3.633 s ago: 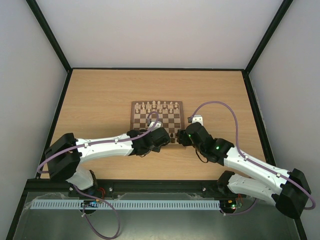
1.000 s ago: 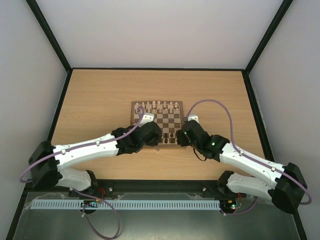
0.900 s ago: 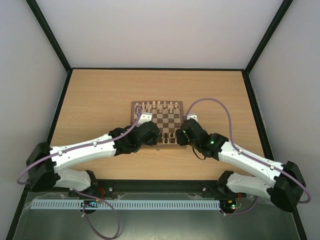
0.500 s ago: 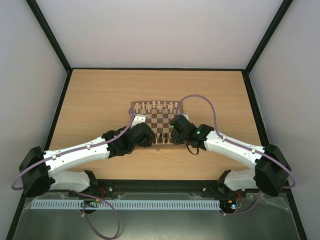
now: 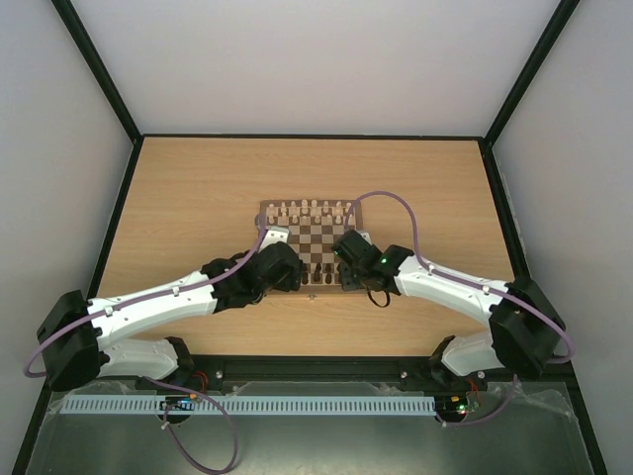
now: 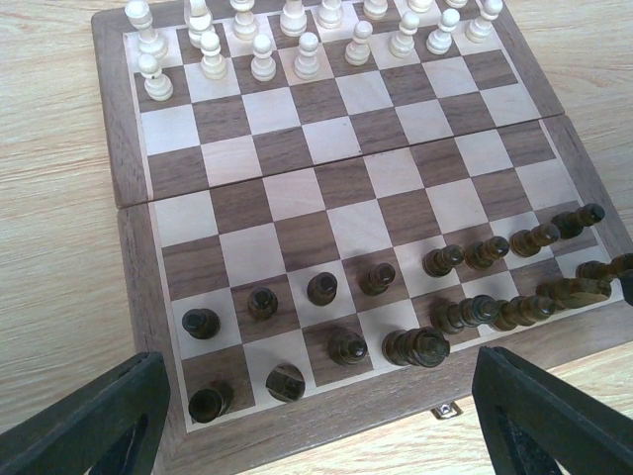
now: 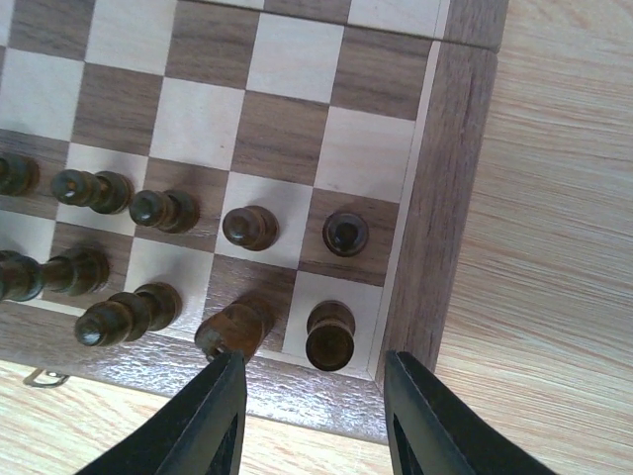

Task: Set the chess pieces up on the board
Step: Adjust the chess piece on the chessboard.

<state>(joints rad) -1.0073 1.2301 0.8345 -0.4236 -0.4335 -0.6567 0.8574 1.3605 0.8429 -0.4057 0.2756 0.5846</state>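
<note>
The board (image 5: 326,234) lies at the table's middle. Several dark chess pieces (image 6: 322,288) stand in its two near rows; some toward the right (image 6: 514,312) look crowded or tilted. My left gripper (image 6: 316,435) hangs open and wide above the board's near left edge (image 5: 280,267), holding nothing. My right gripper (image 7: 316,421) is open above the near right corner (image 5: 348,255). Just beyond its tips stands a dark corner piece (image 7: 329,336), with a leaning dark piece (image 7: 232,330) near its left finger (image 7: 213,426). Nothing sits between the fingers.
Cream-white pieces (image 6: 307,45) fill the board's two far rows (image 5: 313,209). A small metal clasp (image 6: 447,409) is on the board's near edge. Bare wooden tabletop (image 5: 188,198) surrounds the board, bounded by a black frame and white walls.
The right arm has swung left over the board's near right corner and its jaws have narrowed. The left gripper has drawn back toward the near left and opened a little wider.
</note>
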